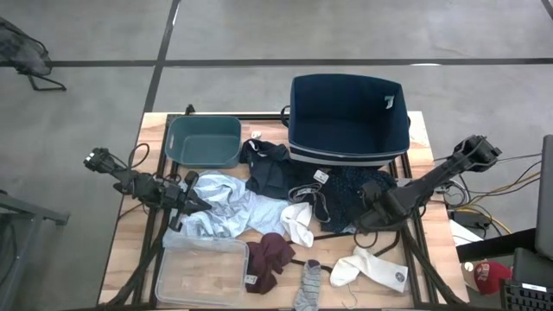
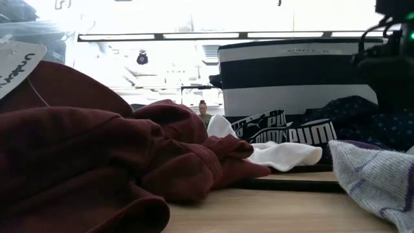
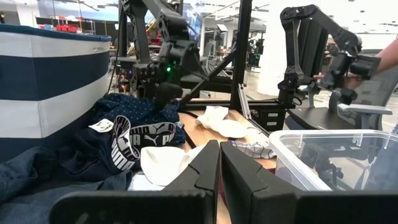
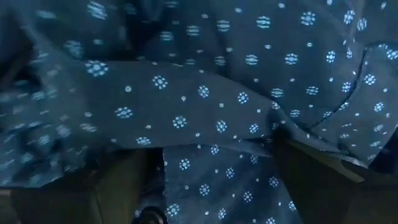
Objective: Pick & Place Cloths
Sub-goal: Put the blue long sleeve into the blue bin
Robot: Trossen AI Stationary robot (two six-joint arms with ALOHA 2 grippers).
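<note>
My left gripper is shut and is held up over the left edge of the light blue shirt. My right gripper is open, down in the dotted navy cloth in front of the navy bin. More dark navy clothes lie beside it, with a Puma waistband. The maroon piece, white socks and a grey sock lie on the table. My left gripper hovers at the light blue shirt's left edge; I cannot tell whether it touches the cloth. My right gripper comes slanting down from the table's right, and its open fingers stand in the dotted navy cloth, a ridge of it between them. The cloth lies on the pile.
A striped navy bin stands at the far right, a teal bin at the far left. A clear plastic tray sits at the near left. Black frame bars run along the table edges. A person's hand shows beyond the table.
</note>
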